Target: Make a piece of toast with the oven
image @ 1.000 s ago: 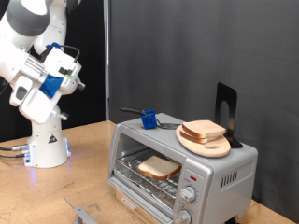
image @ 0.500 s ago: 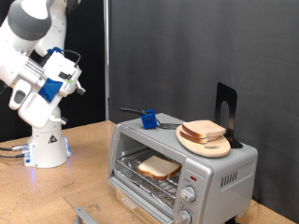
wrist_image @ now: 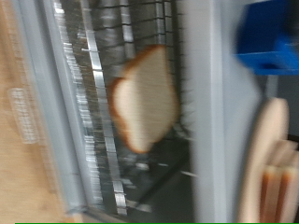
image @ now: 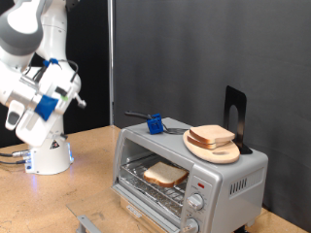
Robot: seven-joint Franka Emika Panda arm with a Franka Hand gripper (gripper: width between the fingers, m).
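The piece of toast (image: 165,175) lies flat on the wire rack inside the silver oven (image: 228,180), whose door is open and hangs down at the front. The wrist view shows the same slice (wrist_image: 145,98) on the rack bars (wrist_image: 93,140), blurred. My gripper (image: 74,95) hangs in the air at the exterior view's left, well apart from the oven, with nothing seen between its fingers. Its fingers do not show in the wrist view.
A round wooden board (image: 214,148) with a stack of bread slices (image: 211,136) sits on the oven's top, next to a blue object (image: 154,123) and a black stand (image: 234,116). The robot base (image: 47,150) stands on the wooden table.
The arm has swung slightly down. The toast, oven and board have not moved.
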